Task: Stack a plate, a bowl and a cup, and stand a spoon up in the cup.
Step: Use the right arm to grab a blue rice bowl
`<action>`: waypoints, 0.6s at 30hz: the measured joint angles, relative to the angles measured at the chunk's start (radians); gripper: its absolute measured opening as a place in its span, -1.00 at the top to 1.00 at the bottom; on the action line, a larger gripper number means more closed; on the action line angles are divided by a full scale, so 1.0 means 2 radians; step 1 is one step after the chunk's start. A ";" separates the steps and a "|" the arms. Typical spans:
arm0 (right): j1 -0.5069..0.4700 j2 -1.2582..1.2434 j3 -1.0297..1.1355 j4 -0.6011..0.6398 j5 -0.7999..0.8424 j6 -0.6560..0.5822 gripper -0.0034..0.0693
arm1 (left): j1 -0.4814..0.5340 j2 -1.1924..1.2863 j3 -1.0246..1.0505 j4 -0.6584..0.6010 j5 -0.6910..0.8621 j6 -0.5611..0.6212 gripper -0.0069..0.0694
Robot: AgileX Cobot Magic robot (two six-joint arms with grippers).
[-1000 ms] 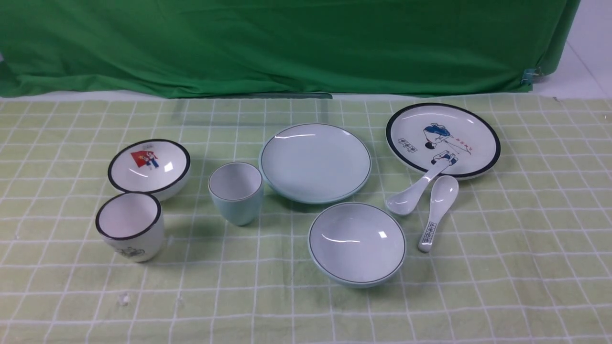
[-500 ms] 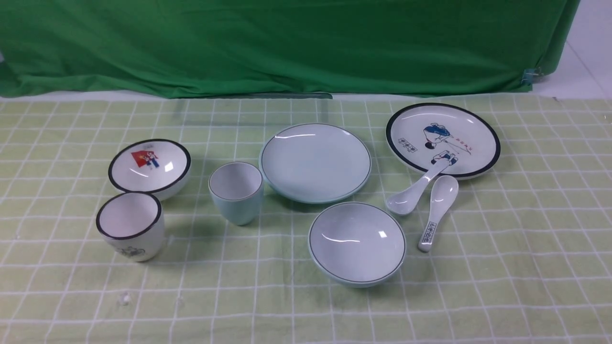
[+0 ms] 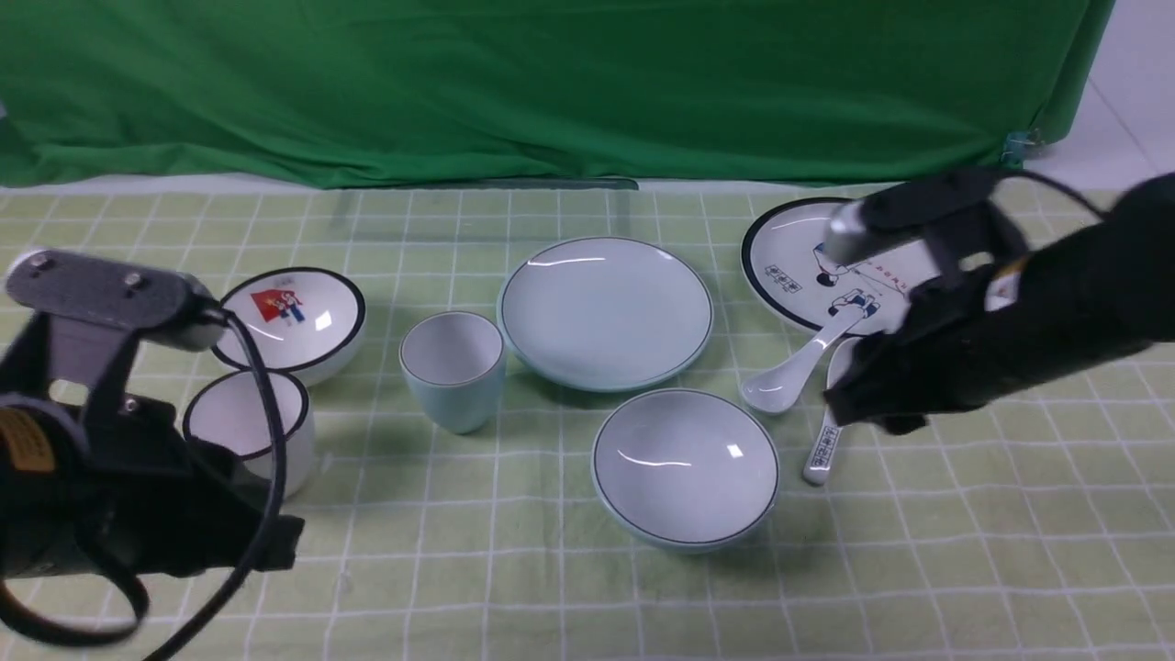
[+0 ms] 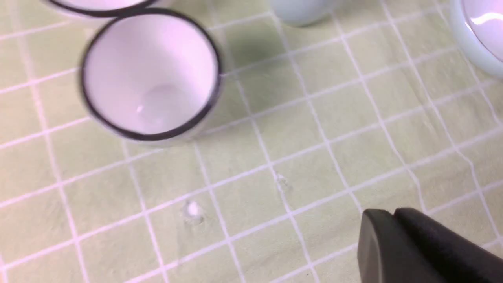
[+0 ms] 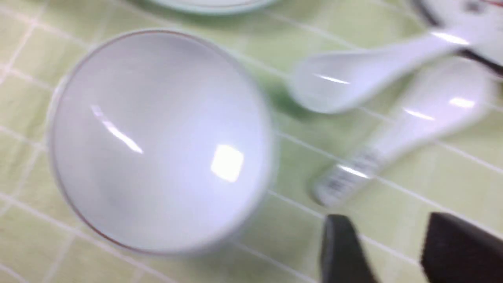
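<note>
The pale blue-green plate (image 3: 606, 312) lies mid-table. The matching bowl (image 3: 686, 466) sits in front of it and the pale cup (image 3: 453, 367) stands to its left. The plain spoon (image 3: 794, 372) lies right of the bowl, its handle resting on the cartoon plate. My right gripper (image 3: 844, 408) hovers over the two spoons. In the right wrist view that right gripper (image 5: 389, 220) is open and empty, close to the bowl (image 5: 157, 137) and plain spoon (image 5: 353, 74). My left gripper (image 4: 393, 212) is shut and empty over bare cloth, low at the front left (image 3: 285, 542).
A white cartoon plate (image 3: 799, 257) lies at the back right, with a printed-handle spoon (image 3: 822, 450) beside the plain one. A black-rimmed bowl (image 3: 289, 317) and a black-rimmed cup (image 3: 248, 422) stand at the left, near my left arm. Green checked cloth covers the table.
Both arms have come into the front view, the left at the front left and the right over the spoons. The dishes have not moved.
</note>
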 joint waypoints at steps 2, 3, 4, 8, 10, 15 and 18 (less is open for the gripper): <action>0.017 0.048 -0.021 0.001 -0.001 0.012 -0.34 | -0.001 0.006 0.000 -0.010 -0.011 0.017 0.89; 0.018 0.053 -0.024 0.002 -0.001 0.012 -0.35 | -0.001 0.006 0.000 -0.011 -0.011 0.018 0.89; 0.021 0.088 -0.034 0.002 -0.007 0.018 -0.38 | -0.001 0.007 0.000 -0.013 -0.020 0.022 0.89; 0.022 0.141 -0.049 0.001 -0.025 0.045 -0.22 | -0.001 0.007 0.000 -0.017 -0.027 0.028 0.89; 0.023 0.152 -0.056 0.003 -0.024 0.051 -0.02 | -0.001 0.007 0.000 -0.021 -0.029 0.028 0.89; 0.028 0.150 -0.092 0.009 0.010 0.033 0.70 | -0.001 0.007 0.000 -0.027 -0.032 0.029 0.89; 0.027 0.144 -0.134 0.004 0.061 0.017 0.71 | -0.001 0.007 0.000 -0.035 -0.035 0.029 0.89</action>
